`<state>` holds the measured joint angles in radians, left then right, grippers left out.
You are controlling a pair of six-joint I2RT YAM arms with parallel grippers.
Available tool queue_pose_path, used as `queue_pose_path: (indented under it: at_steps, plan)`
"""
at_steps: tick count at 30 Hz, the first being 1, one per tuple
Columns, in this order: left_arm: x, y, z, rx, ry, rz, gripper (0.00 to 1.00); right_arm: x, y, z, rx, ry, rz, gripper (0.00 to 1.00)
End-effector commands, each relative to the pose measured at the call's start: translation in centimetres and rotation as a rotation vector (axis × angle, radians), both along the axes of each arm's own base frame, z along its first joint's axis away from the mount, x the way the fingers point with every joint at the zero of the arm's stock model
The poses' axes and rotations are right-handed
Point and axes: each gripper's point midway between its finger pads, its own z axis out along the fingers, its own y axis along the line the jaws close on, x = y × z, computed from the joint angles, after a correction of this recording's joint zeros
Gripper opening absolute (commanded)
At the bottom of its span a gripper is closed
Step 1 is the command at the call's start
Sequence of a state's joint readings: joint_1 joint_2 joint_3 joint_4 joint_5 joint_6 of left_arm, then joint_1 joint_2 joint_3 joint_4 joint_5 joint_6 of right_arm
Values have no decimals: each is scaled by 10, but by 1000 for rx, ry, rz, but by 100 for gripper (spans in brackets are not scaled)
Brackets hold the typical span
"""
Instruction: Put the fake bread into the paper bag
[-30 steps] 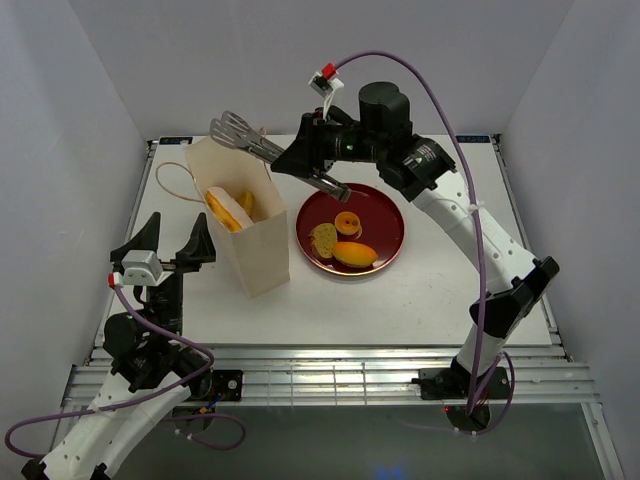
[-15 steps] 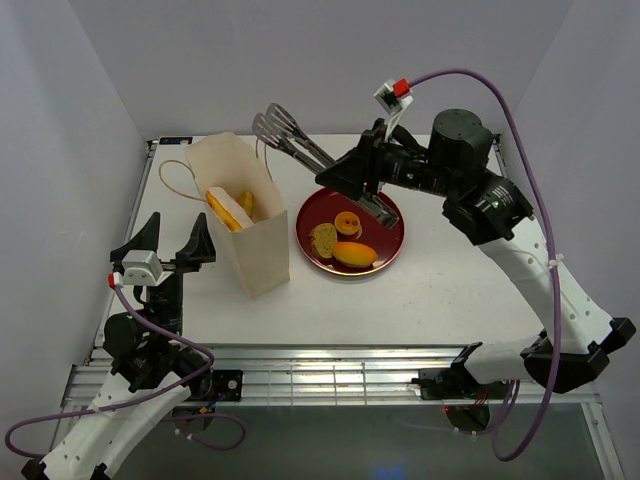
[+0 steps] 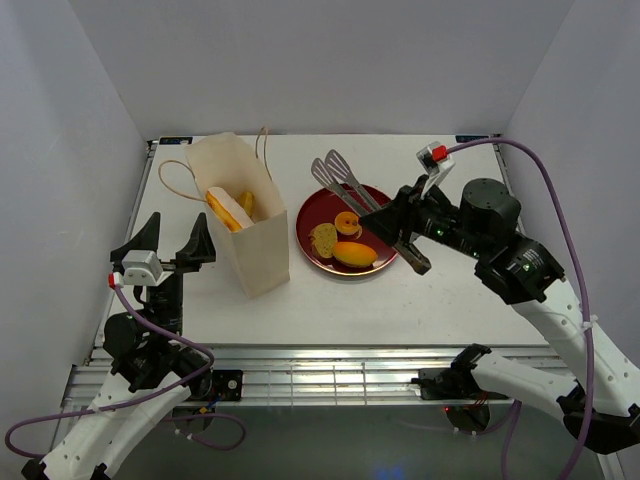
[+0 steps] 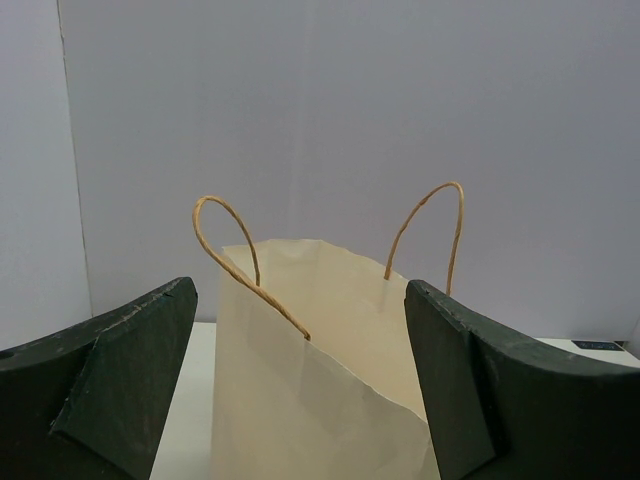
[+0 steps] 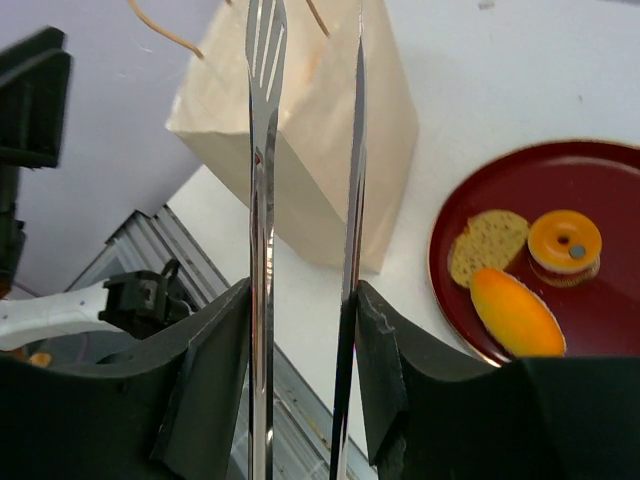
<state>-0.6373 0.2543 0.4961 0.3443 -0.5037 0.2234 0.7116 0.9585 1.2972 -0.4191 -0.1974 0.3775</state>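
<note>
Part of the task is judged done: yellow fake bread (image 3: 228, 208) is already seen inside the upright, open paper bag (image 3: 262, 262), while a slice (image 3: 323, 238), a ring donut (image 3: 348, 221) and an oval roll (image 3: 356, 254) are left on the dark-red plate (image 3: 372, 197) just beside the bag, on its right-arm side. Metal tongs (image 3: 340, 172) are clamped in the right gripper (image 3: 398, 228), their empty tips spread near the bag's mouth on that same side, so three more transfers are expected. The left gripper (image 3: 175, 238) is held wide apart and empty on the bag's opposite side, near it but not touching
</note>
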Motion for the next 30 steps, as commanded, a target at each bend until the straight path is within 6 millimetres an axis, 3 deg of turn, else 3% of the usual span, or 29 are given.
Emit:
queue_pose_path:
  at_steps: [1, 7, 8, 15, 23, 30]
  plan:
    - [1, -5, -1, 13, 5, -18, 95, 12, -14, -28, -45, 21, -98, 49]
    - [1, -5, 0, 12, 4, -20, 95, 12, -24, -75, -120, 103, -141, 48]
    - [1, -5, 0, 11, 3, -20, 95, 13, -26, -91, -147, 139, -150, 48]
    - [0, -9, 0, 24, -2, -41, 95, 14, -49, -155, -249, 321, -236, 49]
    - [1, -10, 0, 17, 2, -43, 95, 21, -75, -190, -232, 452, -286, 54]
    - [2, -11, -1, 19, 5, -45, 95, 20, -85, -210, -229, 512, -290, 54]
